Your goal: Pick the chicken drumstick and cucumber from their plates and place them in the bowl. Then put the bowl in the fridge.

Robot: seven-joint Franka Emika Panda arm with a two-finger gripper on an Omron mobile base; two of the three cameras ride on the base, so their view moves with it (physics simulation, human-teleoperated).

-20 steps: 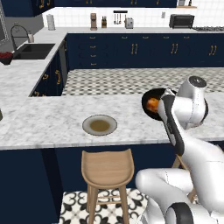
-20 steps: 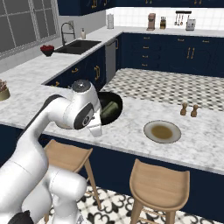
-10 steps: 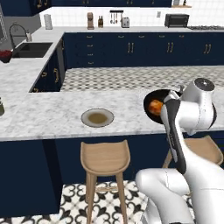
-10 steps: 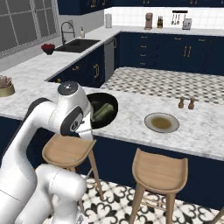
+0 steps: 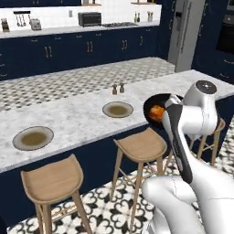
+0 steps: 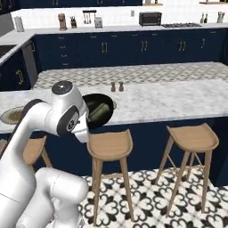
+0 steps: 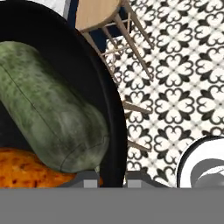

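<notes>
The glossy black bowl (image 5: 154,112) hangs in the air just off the island counter's front edge, over the stools. My gripper (image 7: 113,178) is shut on the bowl's (image 7: 114,118) rim, one fingertip on each side of the wall. Inside lie the dark green cucumber (image 7: 50,118) and the orange-brown chicken drumstick (image 7: 26,169). The drumstick (image 5: 157,112) shows from the left, the cucumber (image 6: 100,111) from the right. Two bare plates (image 5: 118,109) (image 5: 33,138) rest on the counter. The grey fridge (image 5: 184,28) stands at the far right, its door closed.
Wooden stools (image 5: 140,145) (image 5: 51,179) line the marble island (image 5: 77,116), with more stools (image 6: 191,139) to the right. Salt and pepper shakers (image 5: 118,88) stand at the island's far edge. A black wall oven (image 5: 226,31) is beside the fridge. Patterned floor tiles (image 7: 175,78) lie below.
The whole picture has shifted, so the base has moved and turned right; the fridge has come into view. The bowl stays held in the same grip.
</notes>
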